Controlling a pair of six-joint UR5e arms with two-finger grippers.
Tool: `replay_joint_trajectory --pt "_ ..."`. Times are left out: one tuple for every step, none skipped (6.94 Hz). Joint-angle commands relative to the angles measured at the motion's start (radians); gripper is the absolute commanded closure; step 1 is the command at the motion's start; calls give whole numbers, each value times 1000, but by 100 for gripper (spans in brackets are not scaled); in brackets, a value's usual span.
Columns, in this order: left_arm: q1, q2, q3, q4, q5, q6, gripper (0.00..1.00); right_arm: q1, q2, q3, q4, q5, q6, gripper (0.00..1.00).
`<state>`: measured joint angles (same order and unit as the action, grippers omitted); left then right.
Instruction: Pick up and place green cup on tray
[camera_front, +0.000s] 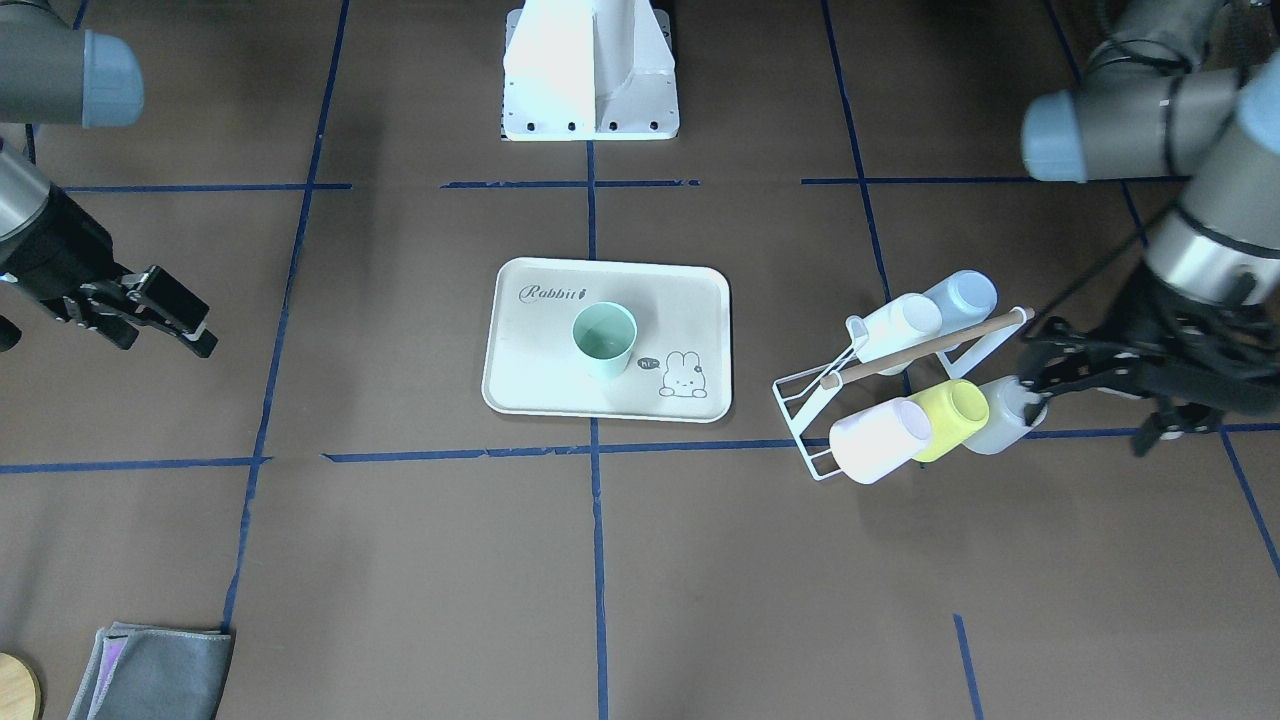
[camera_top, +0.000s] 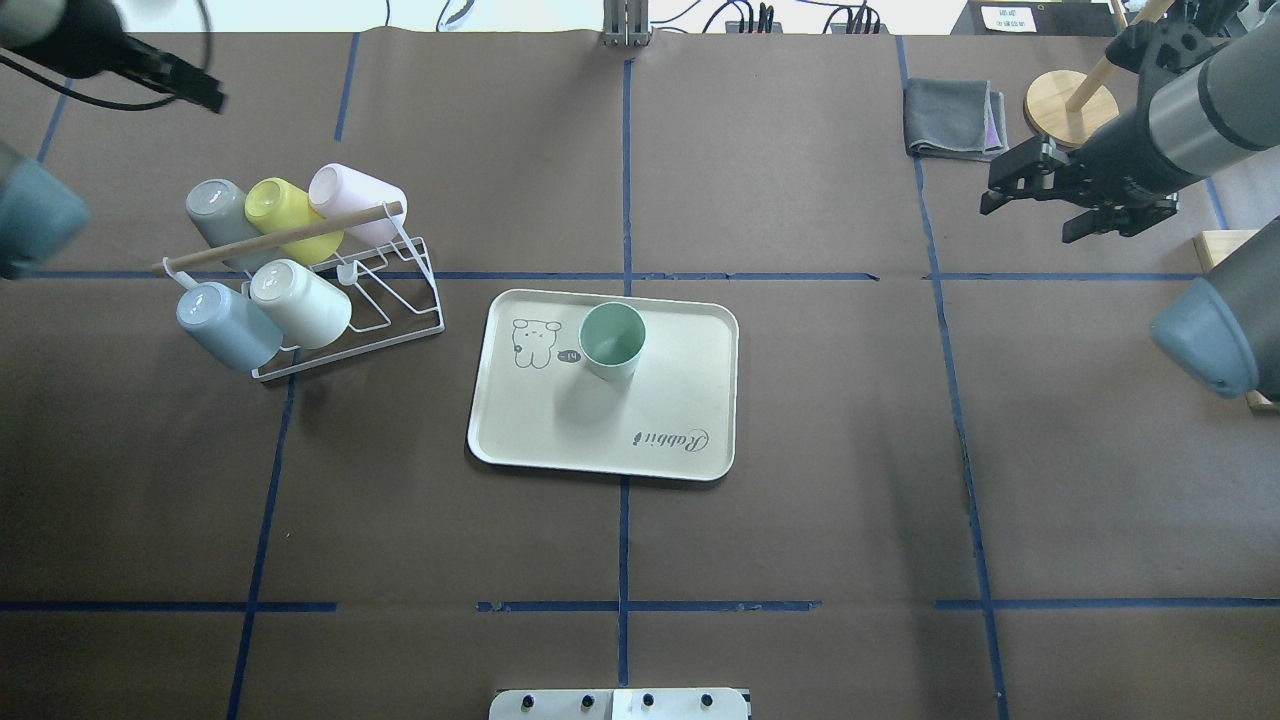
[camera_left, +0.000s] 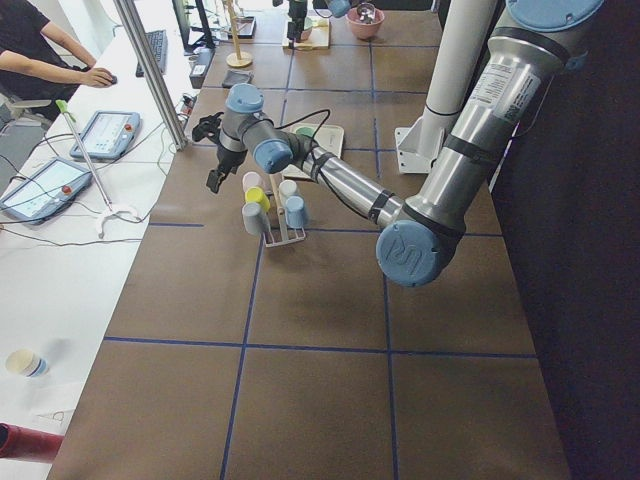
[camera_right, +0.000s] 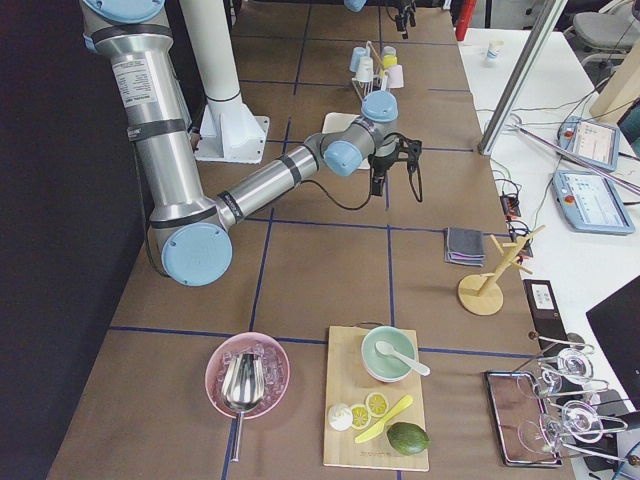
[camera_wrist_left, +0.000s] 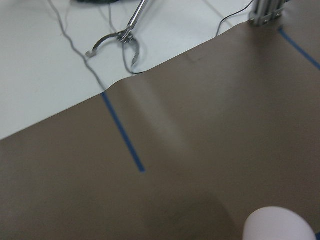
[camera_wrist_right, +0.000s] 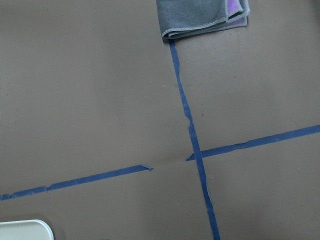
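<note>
The left gripper (camera_front: 1032, 362) is hovering with its fingers spread and nothing between them. Just beside it, a grey plastic cup (camera_front: 1000, 420) is lying tilted on a white wire cup rack with a wooden rod (camera_front: 797, 398). A yellow-green cup (camera_front: 952, 415), a pale pink cup (camera_front: 880, 440), a cream cup (camera_front: 905, 320) and a light blue cup (camera_front: 965, 295) are resting on the same rack, slightly farther out. Well beyond the rack, the small pale mint-green plastic cup (camera_top: 612, 340) is standing upright, mouth up, on the cream rectangular tray (camera_top: 680, 400), next to its bunny print. The right gripper (camera_top: 1028, 215), likewise spread and empty, is hanging well apart from the tray on its far side, with a folded grey cloth (camera_top: 950, 118) lying near it.
</note>
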<state>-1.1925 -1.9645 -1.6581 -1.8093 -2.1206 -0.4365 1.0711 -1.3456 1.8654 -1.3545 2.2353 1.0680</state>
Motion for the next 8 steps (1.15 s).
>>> replay_joint_trajectory --pt "-137 152 7 82 -71 10 0 71 -84 4 -18 7 -171 0" --pt "-140 211 8 84 -68 16 0 111 -131 6 -18 19 -265 0" --pt "-160 237 23 87 -71 18 0 159 -176 0 -26 36 -375 0" --pt "-194 255 40 131 -70 135 0 209 -196 -2 -81 41 -501 0" --pt "-266 239 69 268 -73 333 0 255 -198 -2 -195 41 -664 0" --pt "-300 211 66 371 -75 394 0 297 -196 -3 -289 41 -798 0" --pt "-321 222 75 386 -131 422 0 329 -199 -5 -367 43 -901 0" --pt "-329 240 99 415 -242 470 0 361 -214 -6 -443 41 -1003 0"
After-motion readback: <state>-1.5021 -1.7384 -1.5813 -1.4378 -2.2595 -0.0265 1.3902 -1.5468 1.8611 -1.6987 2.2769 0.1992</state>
